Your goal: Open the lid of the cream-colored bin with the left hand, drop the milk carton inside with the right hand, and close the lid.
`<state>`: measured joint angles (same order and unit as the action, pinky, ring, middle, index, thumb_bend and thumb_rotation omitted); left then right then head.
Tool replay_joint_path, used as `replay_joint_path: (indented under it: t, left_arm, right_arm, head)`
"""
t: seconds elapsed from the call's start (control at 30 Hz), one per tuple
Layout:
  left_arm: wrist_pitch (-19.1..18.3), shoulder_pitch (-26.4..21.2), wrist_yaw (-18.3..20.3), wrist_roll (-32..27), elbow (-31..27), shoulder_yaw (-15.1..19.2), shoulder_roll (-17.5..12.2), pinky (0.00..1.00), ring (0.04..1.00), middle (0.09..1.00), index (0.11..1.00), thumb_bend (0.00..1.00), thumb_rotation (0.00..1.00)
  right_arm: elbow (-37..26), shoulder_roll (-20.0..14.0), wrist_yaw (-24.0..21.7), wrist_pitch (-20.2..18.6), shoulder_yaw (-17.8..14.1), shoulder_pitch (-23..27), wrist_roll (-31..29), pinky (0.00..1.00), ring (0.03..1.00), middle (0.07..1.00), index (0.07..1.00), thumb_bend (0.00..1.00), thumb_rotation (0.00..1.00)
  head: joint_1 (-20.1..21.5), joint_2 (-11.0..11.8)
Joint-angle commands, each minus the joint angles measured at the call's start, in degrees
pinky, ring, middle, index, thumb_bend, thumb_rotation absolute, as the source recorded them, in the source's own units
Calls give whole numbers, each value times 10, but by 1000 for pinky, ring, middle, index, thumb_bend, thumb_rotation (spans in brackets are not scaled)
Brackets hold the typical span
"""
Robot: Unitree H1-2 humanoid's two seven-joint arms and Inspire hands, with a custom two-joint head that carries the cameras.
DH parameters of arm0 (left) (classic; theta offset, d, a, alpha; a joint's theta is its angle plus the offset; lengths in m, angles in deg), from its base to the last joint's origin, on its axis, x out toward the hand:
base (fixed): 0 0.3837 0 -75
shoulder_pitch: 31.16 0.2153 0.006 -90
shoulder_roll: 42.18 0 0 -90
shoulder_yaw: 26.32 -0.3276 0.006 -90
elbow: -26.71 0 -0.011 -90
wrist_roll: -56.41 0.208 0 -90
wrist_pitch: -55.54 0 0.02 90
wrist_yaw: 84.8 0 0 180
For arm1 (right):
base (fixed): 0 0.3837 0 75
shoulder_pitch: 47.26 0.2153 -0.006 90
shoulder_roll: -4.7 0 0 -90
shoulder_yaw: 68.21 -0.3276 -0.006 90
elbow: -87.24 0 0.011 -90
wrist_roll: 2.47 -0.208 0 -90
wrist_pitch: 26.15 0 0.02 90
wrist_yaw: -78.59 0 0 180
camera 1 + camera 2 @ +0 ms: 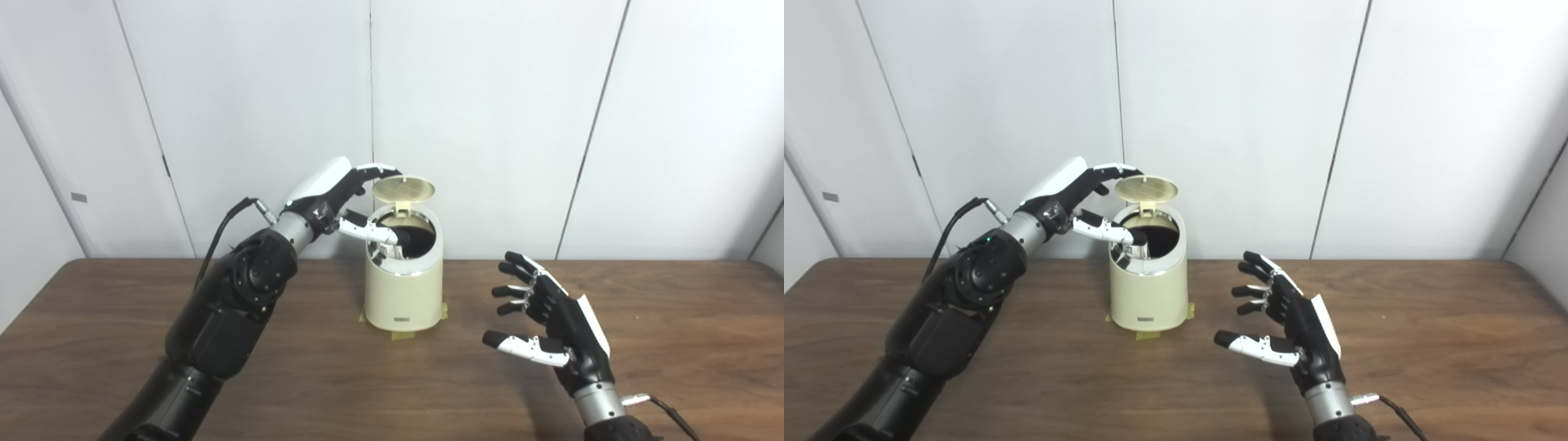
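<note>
Before you stretches a dark wooden table [184, 294], backed by a wall of pale panels [490, 122]. Near the table's far edge stands the cream-colored bin [403, 288], upright on strips of yellowish tape [401, 334] that show at its base. Its round lid [404, 188] is tipped up on the rear hinge, leaving the dark mouth of the bin exposed.

Your left arm [226, 312] reaches in from the lower left, and your left hand [334, 199] works at the bin's top: its fingers [383, 170] are curled over the raised lid's left edge, touching it, while the thumb [367, 229] lies across the bin's rim. The hand pinches nothing closed; it props the lid rather than gripping it.

Your right hand [551, 318] hovers above the table to the right of the bin, well apart from it, palm turned toward the bin, fingers spread and empty.

You cannot see the milk carton in either view; the bin's dark interior hides whatever it holds.
</note>
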<state>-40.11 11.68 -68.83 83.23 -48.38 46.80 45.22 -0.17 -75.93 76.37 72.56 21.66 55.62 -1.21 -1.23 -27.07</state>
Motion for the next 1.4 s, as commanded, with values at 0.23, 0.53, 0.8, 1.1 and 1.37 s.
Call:
replay_joint_path:
  t: [0.23, 0.53, 0.8, 1.1, 1.37]
  left_arm:
    - [-3, -35, 33, -18, -3, 9, -4, 957, 1000, 905, 815, 958, 386]
    - [3, -29, 59, 2, -30, -5, -26, 969, 1000, 897, 828, 932, 385]
    - [48, -16, 61, 47, -50, -32, -52, 999, 1000, 865, 839, 935, 405]
    - [84, -2, 49, 89, -57, -44, -51, 1000, 1000, 846, 835, 936, 417]
    - [107, 8, 39, 124, -52, -50, -48, 1000, 1000, 832, 831, 959, 438]
  right_arm:
    - [-29, 6, 4, -3, -1, 16, 5, 533, 671, 814, 824, 814, 213]
    - [-33, 10, 4, -10, 4, 17, 14, 483, 665, 823, 829, 781, 192]
    - [-35, 14, 4, -8, 4, 17, 18, 482, 661, 821, 826, 767, 184]
    - [-42, 17, 4, -13, 5, 16, 18, 487, 665, 817, 828, 759, 179]
    - [-43, 18, 3, -15, 4, 15, 16, 476, 655, 814, 827, 764, 158]
  head:
    - [3, -2]
    - [7, -4]
    - [15, -7]
    - [18, -9]
    - [20, -11]
